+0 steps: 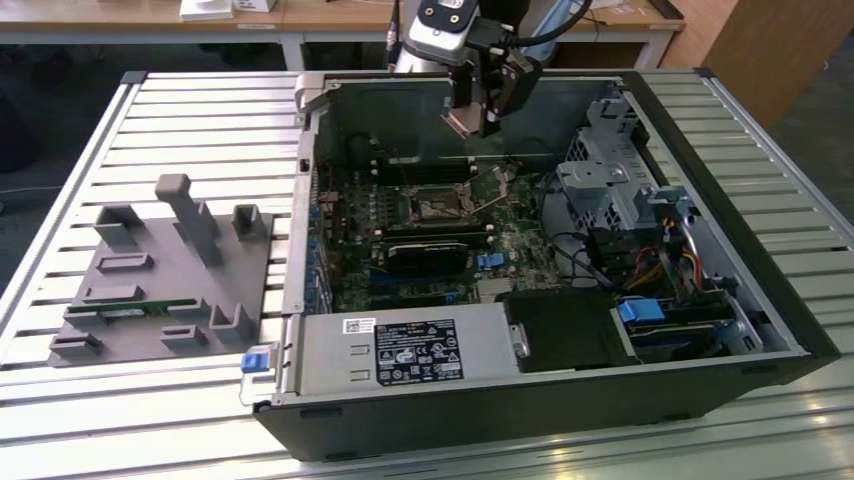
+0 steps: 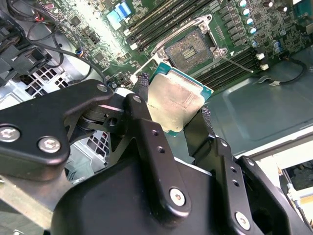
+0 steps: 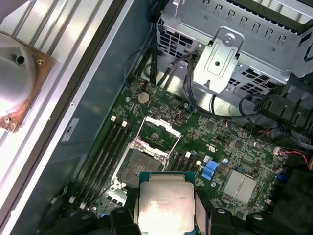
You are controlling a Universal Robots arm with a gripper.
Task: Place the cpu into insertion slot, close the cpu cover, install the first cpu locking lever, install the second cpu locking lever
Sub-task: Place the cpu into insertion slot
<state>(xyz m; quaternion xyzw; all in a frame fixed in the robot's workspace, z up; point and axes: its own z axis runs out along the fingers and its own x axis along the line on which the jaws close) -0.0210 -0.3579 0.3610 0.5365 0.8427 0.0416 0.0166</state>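
My gripper (image 1: 475, 122) hangs above the open computer case (image 1: 534, 420), over the motherboard's far side, shut on the cpu (image 1: 463, 121). In both wrist views the cpu (image 2: 176, 103) (image 3: 166, 205) is a flat square chip with a dull silvery-tan top, clamped by its edges between the black fingers (image 2: 141, 83). The insertion slot (image 3: 139, 169) (image 2: 193, 49) (image 1: 433, 206) lies open and bare on the green board, well below the chip. The cpu cover (image 3: 157, 128), a thin silvery frame, is swung up off the slot. A thin wire lever (image 2: 239, 62) sticks out beside the socket.
Memory slots (image 3: 105, 147) flank the socket. A metal drive cage (image 1: 601, 190) with cables fills the case at the exterior view's right. The power supply (image 1: 400, 350) sits at the near wall. A grey parts fixture (image 1: 160, 270) rests on the slatted table (image 1: 200, 110).
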